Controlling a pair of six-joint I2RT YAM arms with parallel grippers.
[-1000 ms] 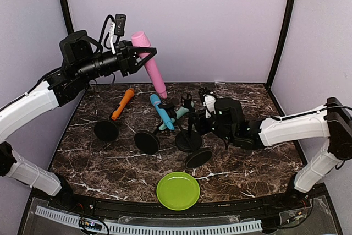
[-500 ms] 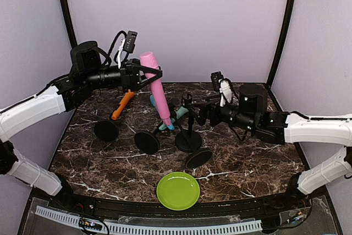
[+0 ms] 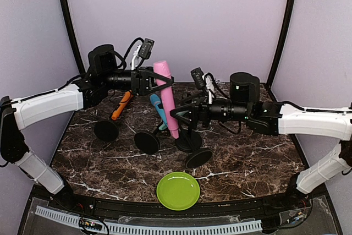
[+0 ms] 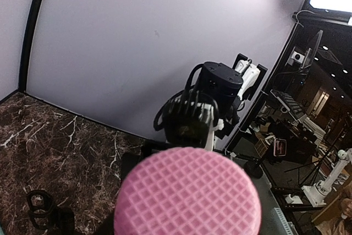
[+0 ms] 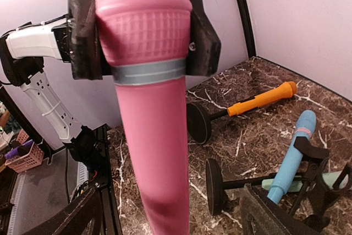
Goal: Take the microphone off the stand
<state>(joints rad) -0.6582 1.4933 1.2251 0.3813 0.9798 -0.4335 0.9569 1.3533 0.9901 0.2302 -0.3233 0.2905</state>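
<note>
Rightward since half a second before, the left gripper had carried the pink microphone, clamped just below its waffled head. The handle hung nearly upright above the table, beside the black stand. The right gripper had advanced to meet it, fingers spread either side of the handle. Marble stretched beyond toward the right post.

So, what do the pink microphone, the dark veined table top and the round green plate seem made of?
The pink microphone is probably matt moulded plastic; its head has a moulded grid, with a silver band below. The dark veined table top is marble or marble-print laminate, brown with white veins; I cannot tell which. The round green plate is likely plastic: smooth, lime colour, slight sheen.
</note>
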